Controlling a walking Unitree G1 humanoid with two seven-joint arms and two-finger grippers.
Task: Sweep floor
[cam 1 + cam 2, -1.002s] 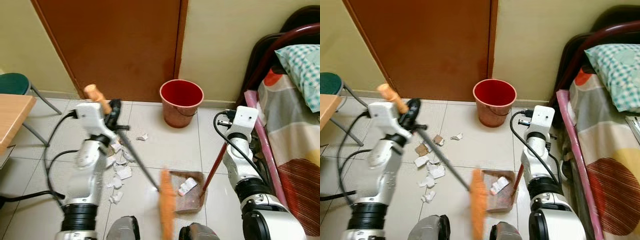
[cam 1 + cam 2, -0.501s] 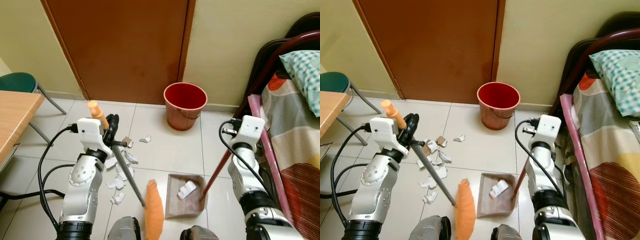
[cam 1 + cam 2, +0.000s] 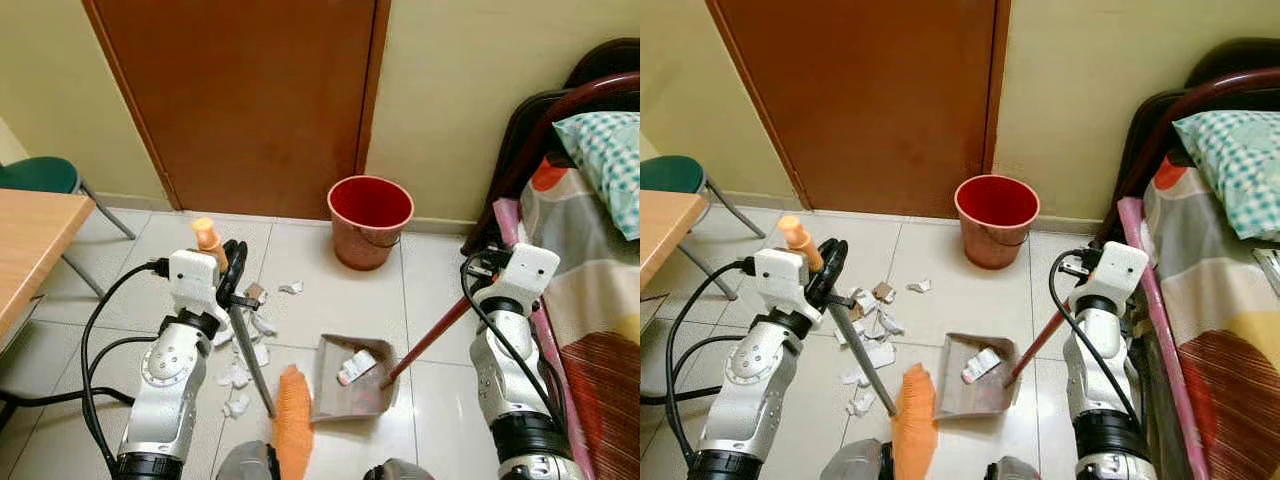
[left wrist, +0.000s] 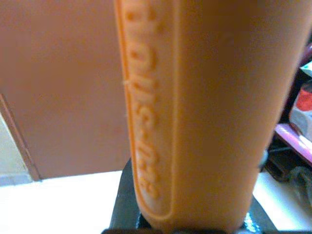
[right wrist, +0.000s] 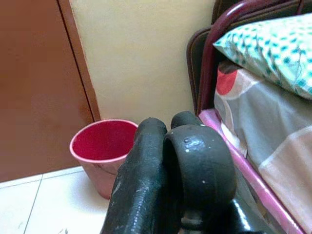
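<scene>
**Grippers working broom and dustpan, sweep partly done**

Left gripper (image 3: pixel 232 272) is being kept clamped around the broom (image 3: pixel 250 350) near the orange cap of its grey handle, whose orange grip is being shown close up in the left wrist view. The handle is being held slanting down towards the robot's feet, with the orange bristle head (image 3: pixel 292 420) resting on the tiled floor (image 3: pixel 330 290) just beside the near left edge of the dustpan (image 3: pixel 350 385). Right gripper (image 3: pixel 1080 268) is being held pressed around the top of the dustpan's long red handle (image 3: pixel 430 340), with its black fingers (image 5: pixel 146 175) curled together in the right wrist view; the pan is being held flat on the floor between the two arms.

As judged from how things lie, the job is being counted as partly finished. One white scrap (image 3: pixel 352 366) is already lying inside the dustpan. A cluster of torn paper scraps (image 3: pixel 240 355) is being left on the floor to the left of the broom, beside the left arm, and a lone scrap (image 3: pixel 291 288) is lying farther out towards the red bucket (image 3: pixel 370 220) that is standing by the brown door (image 3: pixel 260 100). These remaining pieces are probably to be gathered into the pan, and the pan is likely to be emptied into the bucket afterwards.
</scene>
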